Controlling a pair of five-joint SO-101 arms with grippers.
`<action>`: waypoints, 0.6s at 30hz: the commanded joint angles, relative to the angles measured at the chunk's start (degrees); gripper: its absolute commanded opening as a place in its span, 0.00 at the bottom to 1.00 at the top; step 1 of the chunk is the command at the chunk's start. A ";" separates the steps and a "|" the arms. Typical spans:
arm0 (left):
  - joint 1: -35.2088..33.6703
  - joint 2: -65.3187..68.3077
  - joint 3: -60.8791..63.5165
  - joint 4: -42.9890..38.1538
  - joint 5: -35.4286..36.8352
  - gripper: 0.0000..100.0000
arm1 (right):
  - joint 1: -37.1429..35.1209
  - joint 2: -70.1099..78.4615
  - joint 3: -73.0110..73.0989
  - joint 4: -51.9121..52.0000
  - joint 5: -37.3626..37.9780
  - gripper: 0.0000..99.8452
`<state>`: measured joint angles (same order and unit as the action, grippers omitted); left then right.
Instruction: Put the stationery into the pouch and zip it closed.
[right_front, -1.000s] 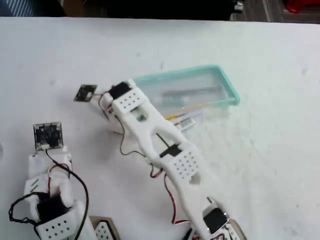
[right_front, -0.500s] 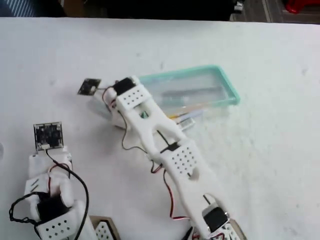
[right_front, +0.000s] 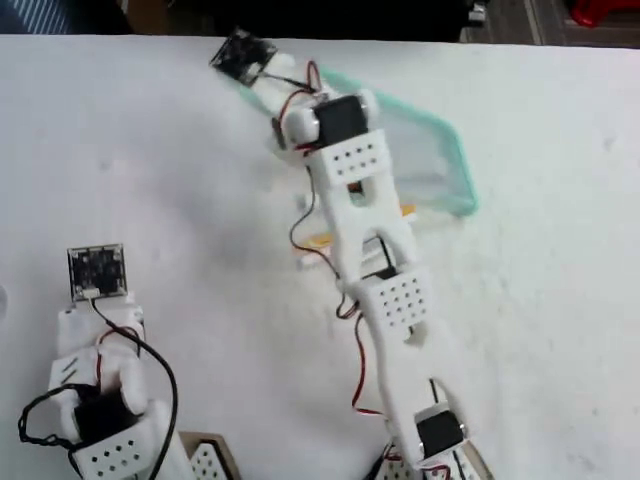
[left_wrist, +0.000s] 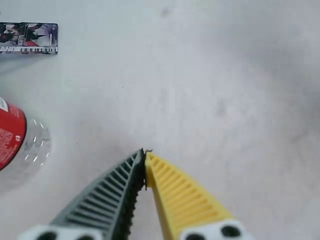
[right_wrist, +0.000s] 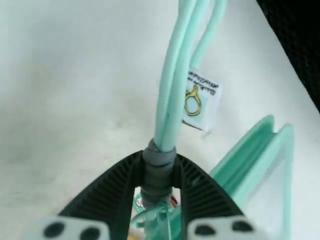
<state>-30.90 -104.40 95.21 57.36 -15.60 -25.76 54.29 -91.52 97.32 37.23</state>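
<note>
A white tag (right_wrist: 200, 102) on the pouch (right_wrist: 245, 146) bears a gold emblem and illegible print.

1. The pouch (right_front: 425, 155) is clear with a mint-green rim and tilted; the right gripper (right_wrist: 159, 161) clamps the grey collar of its cord loop (right_wrist: 175, 75).
2. A white tag (right_wrist: 201, 100) hangs beside that loop.
3. A yellow pencil (right_front: 318, 240) lies flat just beside the pouch's near edge, partly hidden.
</note>
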 joint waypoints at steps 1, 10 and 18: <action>0.66 -0.57 -1.05 -1.41 0.44 0.02 | 1.89 -8.66 -3.25 1.19 -1.05 0.02; 0.66 -0.57 -1.05 -1.41 0.44 0.02 | 4.44 -23.60 -3.96 1.10 -8.44 0.02; 0.66 -0.57 -0.97 -1.41 0.44 0.02 | 11.56 -34.07 -3.96 0.92 -8.44 0.02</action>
<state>-30.90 -104.40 95.21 57.36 -15.60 -16.88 25.71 -93.54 97.41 29.32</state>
